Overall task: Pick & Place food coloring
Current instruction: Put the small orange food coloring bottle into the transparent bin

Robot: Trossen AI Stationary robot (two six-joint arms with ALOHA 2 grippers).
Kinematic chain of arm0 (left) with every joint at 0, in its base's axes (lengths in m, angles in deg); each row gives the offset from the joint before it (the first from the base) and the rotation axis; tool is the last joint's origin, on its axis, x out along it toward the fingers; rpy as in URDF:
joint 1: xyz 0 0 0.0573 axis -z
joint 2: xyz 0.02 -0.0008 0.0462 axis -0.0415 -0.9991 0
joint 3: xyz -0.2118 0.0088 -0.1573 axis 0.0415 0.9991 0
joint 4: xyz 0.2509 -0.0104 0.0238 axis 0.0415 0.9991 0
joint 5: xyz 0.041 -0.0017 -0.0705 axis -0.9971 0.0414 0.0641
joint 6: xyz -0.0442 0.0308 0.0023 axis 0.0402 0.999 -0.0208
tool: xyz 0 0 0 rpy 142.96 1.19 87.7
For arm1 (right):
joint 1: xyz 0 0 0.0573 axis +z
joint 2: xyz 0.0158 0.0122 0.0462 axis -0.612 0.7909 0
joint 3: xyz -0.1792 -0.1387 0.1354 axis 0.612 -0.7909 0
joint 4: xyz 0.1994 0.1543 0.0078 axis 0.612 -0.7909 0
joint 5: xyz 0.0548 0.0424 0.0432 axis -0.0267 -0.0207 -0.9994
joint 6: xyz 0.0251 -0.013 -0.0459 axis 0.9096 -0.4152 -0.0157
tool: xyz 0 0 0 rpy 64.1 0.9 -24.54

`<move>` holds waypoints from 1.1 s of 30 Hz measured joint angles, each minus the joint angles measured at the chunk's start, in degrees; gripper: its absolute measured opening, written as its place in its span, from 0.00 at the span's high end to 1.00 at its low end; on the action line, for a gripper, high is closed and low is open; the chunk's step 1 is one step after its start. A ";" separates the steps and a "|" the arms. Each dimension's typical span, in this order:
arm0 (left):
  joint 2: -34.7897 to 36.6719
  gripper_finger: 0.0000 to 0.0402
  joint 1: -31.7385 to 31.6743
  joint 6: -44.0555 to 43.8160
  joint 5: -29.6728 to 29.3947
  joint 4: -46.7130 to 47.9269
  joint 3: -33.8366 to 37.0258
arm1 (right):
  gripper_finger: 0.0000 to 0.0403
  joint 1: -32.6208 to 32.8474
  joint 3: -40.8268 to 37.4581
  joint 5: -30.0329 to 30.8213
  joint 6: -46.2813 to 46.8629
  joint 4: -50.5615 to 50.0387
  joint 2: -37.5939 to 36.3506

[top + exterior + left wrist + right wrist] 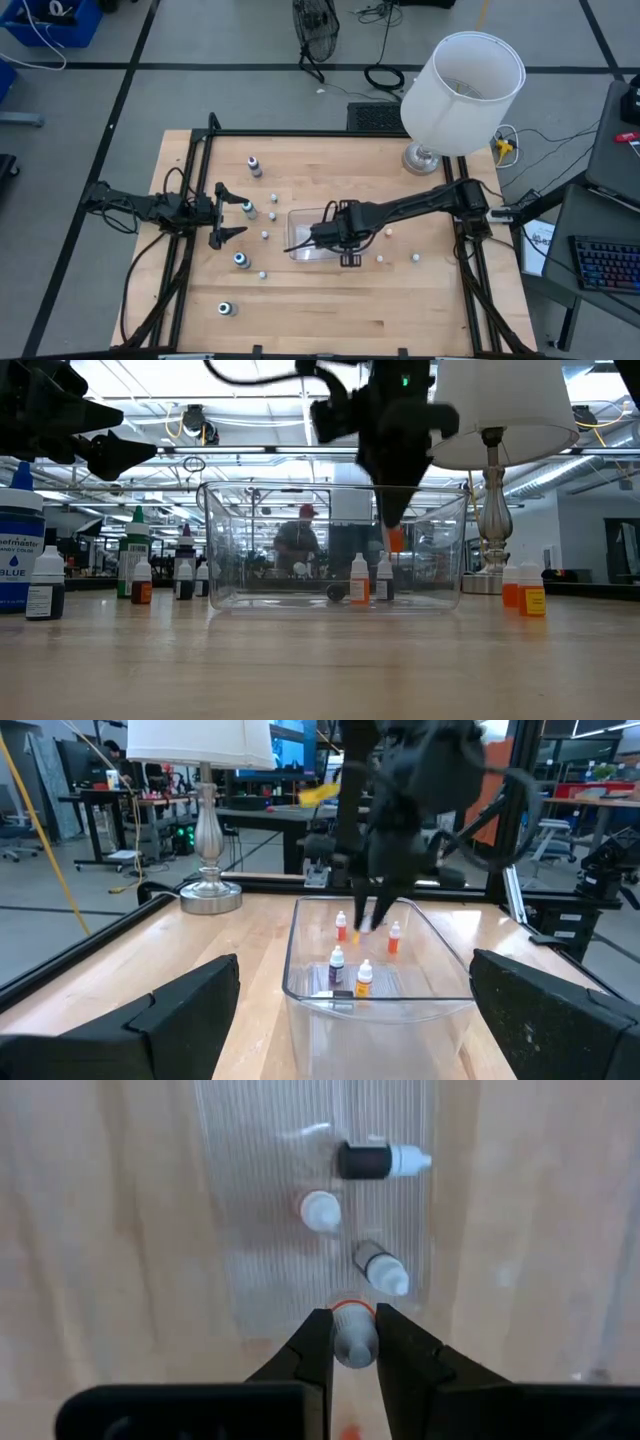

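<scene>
The left claw (232, 214) hangs over the left part of the wooden table (320, 310), its two fingers spread wide with nothing between them. It points toward the middle of the table. Around it stand several food coloring bottles: a dark-capped one (255, 165) toward the far side, one (247, 209) just beside the claw's far finger, one (241, 260) a little nearer than the claw, and one (226, 309) close to the near edge. Small white-capped bottles (265, 235) dot the wood between these and the centre. In the low view a large blue-labelled bottle (20, 550) stands at the left, with a row of smaller ones (140, 584) beside it.

In the middle sits the clear plastic tub (303, 249). The right claw (354, 1342) reaches down into it from above, closed on a small orange bottle (353, 1336), pinching it by the neck just under its whitish cap. On the tub floor beneath lie three more bottles: a dark one on its side (378, 1161), an upright one seen cap-on (320, 1210), and another upright one (381, 1267).

Right of the tub, two small bottles (384, 258) stand on the bare wood, another (417, 257) beside them. At the far right corner stands a lamp (462, 92) with a white shade.
</scene>
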 joint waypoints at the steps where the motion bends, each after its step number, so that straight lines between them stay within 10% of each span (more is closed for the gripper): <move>1: 0.00 0.03 0.00 0.01 0.00 -0.02 0.00 | 0.90 -0.34 -1.36 -1.60 -0.24 1.95 0.00; 20: 0.00 0.03 -0.02 0.00 0.00 -0.02 0.00 | 0.90 -2.38 -7.74 -7.78 -1.67 11.22 -0.02; 33: 0.02 0.03 0.00 0.02 0.00 -0.04 0.00 | 0.60 -2.27 -7.74 -7.72 2.20 11.09 -0.02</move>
